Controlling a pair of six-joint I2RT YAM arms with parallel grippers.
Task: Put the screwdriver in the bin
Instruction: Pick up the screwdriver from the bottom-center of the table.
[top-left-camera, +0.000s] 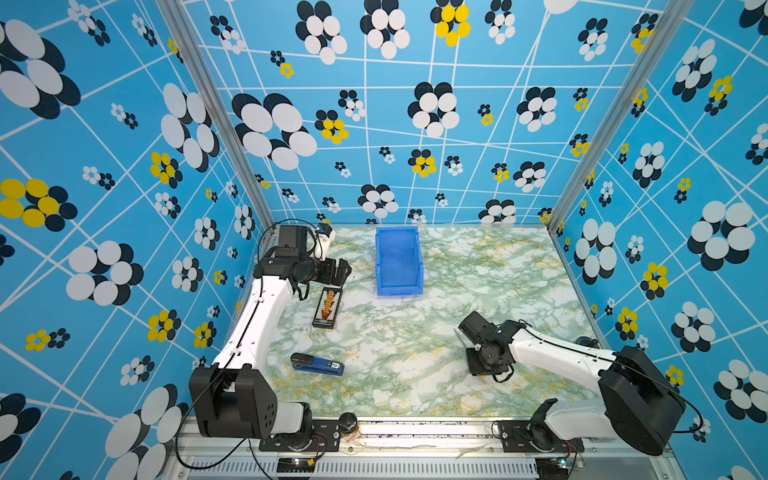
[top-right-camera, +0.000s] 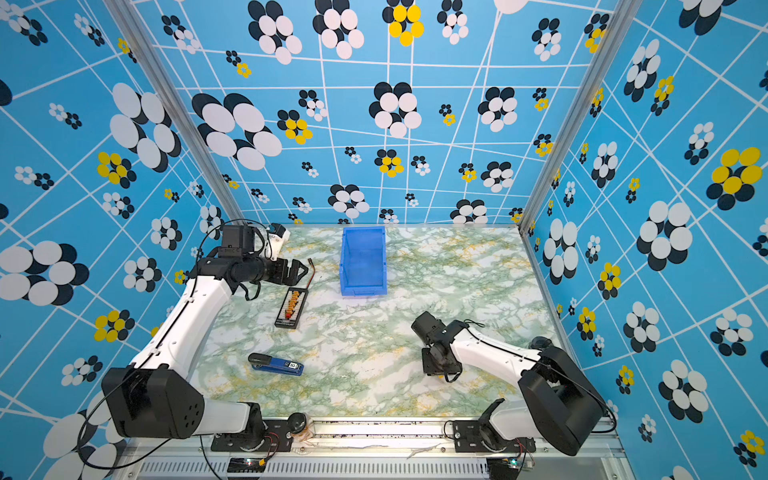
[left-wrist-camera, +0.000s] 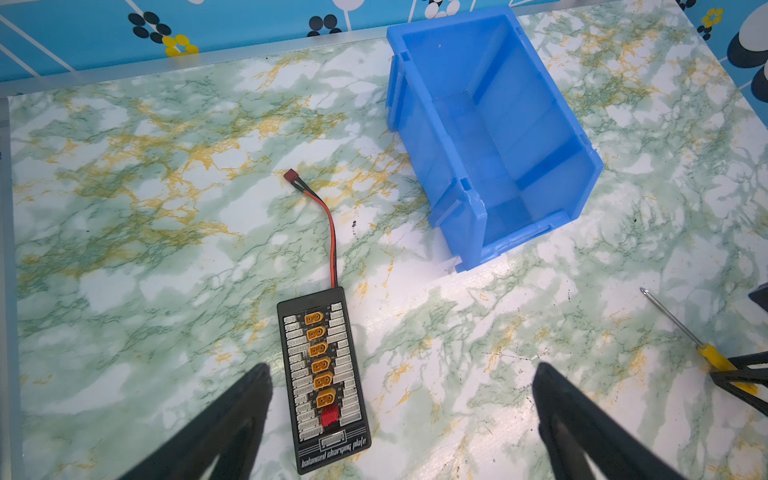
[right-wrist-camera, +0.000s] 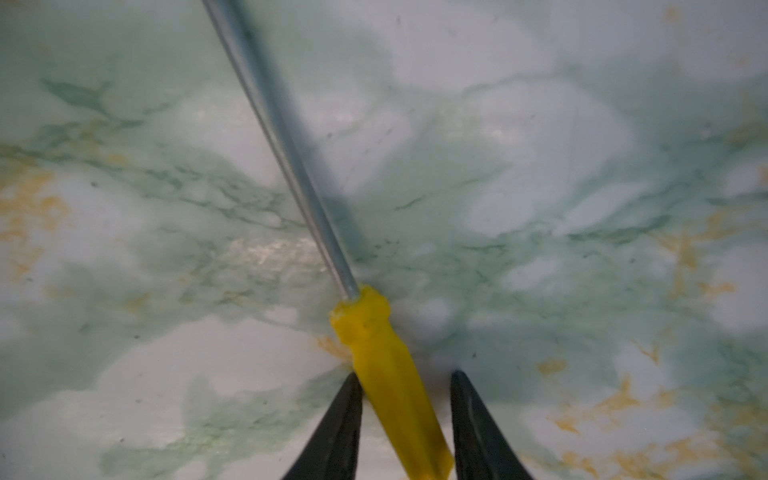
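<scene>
right claw (right-wrist-camera: 404, 374): not clenched; fingers straddle the yellow handle, one touching it, a gap at the other
screwdriver (right-wrist-camera: 374, 332): flat on the surface (right-wrist-camera: 540, 166), shaft pointing away from right claw
bin (top-left-camera: 379, 266): well apart from right claw
left claw (left-wrist-camera: 402, 365): released, near charging plate (left-wrist-camera: 324, 382)

The screwdriver (right-wrist-camera: 382, 353) is blurred in the right wrist view — both ends cut off by the edges — and hidden under the right arm (top-left-camera: 490, 345) (all but some shaft) in a top view.
</scene>
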